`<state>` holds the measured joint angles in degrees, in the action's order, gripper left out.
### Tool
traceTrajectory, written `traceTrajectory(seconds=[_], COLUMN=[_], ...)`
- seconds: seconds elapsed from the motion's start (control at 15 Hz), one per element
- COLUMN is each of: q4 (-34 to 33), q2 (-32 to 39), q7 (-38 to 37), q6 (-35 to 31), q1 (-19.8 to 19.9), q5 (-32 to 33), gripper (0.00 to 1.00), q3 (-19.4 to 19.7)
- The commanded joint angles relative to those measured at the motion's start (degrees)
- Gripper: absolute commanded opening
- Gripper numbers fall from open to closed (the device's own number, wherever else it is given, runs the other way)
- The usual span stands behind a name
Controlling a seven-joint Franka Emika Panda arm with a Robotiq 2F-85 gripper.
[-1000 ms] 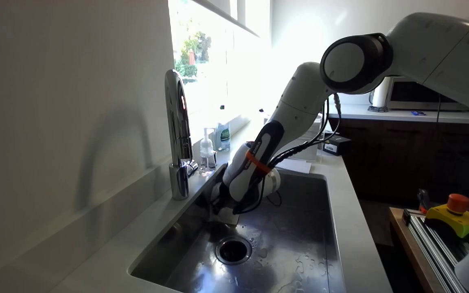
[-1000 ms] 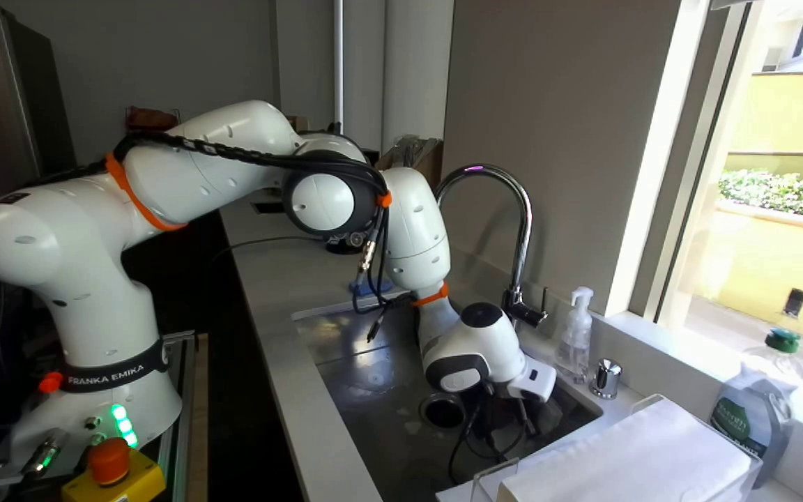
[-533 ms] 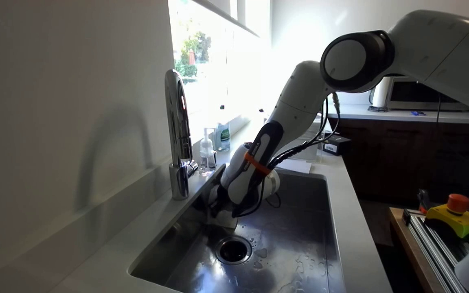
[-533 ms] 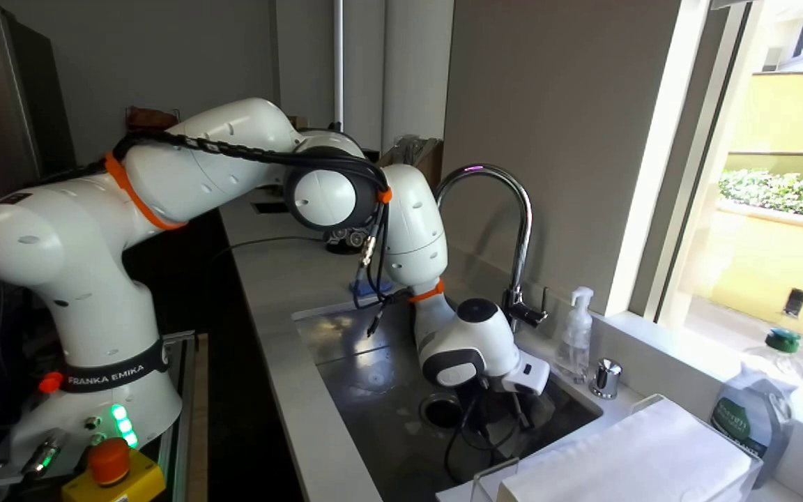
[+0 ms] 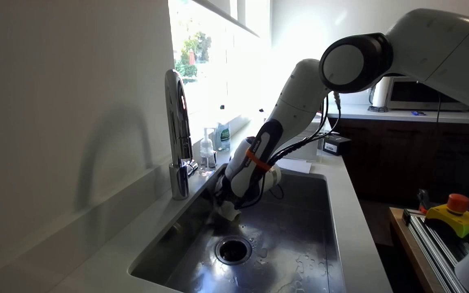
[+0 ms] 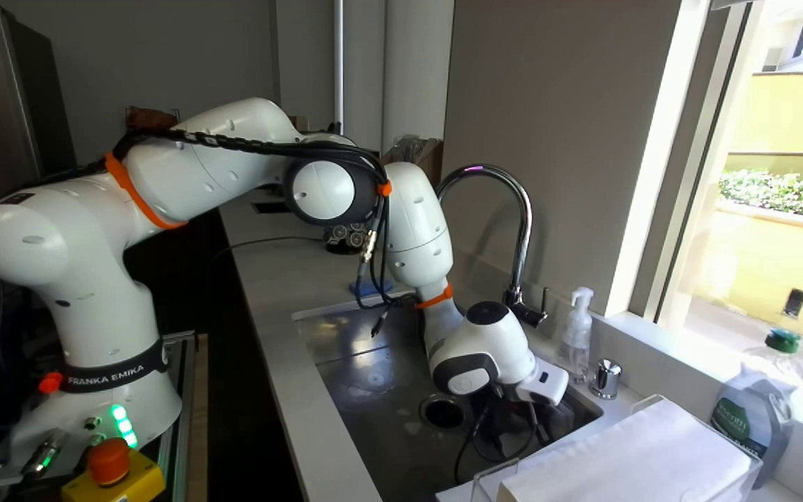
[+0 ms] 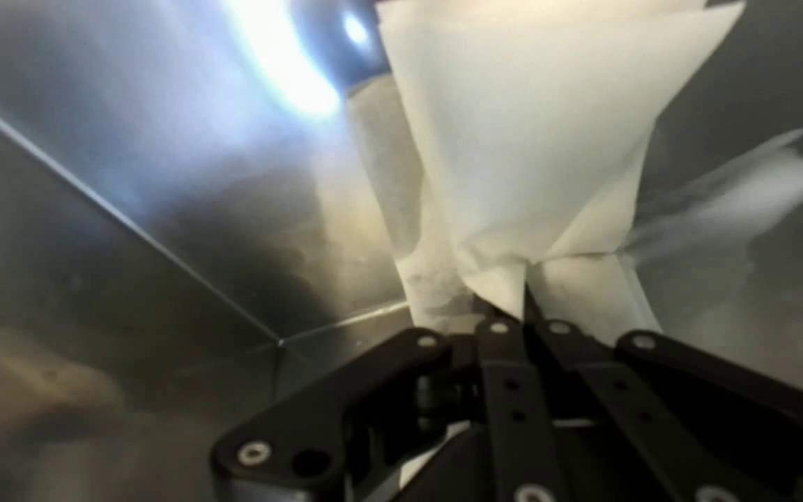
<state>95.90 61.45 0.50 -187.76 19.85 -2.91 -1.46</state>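
The pale tabletop (image 5: 358,244) surrounds the sink (image 5: 299,224), probably so that things used here can stand along the rim. The white arm (image 6: 419,230) rises from beside the sink and bends down into it, a pose that lets it get low inside. Across the sink from the arm's foot stands the tap (image 5: 177,118), its neck curved, presumably to pour within the rim. A white stack (image 6: 631,453), perhaps paper, sits at one end of the sink, likely to be near yet dry. The paper towel (image 7: 527,125) is inside the sink, close to its tap-side wall; gathered to a crumpled point, it fans out and leaves most of its face free. Whether it touches the sink I cannot tell. Near the stack's end of the sink, on the tap's side, is a green-capped bottle (image 6: 753,411); a clear pump bottle (image 6: 576,341) stands by the tap-side rim, seemingly for easy reach. The drain (image 6: 443,413) sits in the sink's floor. The fingers (image 7: 502,348), down in the sink, are clenched on the paper towel's gathered end, which should stop it slipping.
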Motion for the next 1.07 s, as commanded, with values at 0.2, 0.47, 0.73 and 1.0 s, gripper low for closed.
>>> traceTrajectory(seconds=[0.2,0.47,0.73,1.0], q4=[-1.20,-0.06,2.23,3.68], q2=[0.66,0.77,-0.24,-1.24], q7=[-2.64,-2.46,-1.88,-1.51], q6=[-0.13,0.64,1.10,1.10], q1=[-2.40,-3.14,-3.66,-3.70], q5=[-1.43,-0.91,-0.27,0.19], gripper=[0.00,0.00,0.00,0.00], q3=[3.44,2.23,0.25,-1.48])
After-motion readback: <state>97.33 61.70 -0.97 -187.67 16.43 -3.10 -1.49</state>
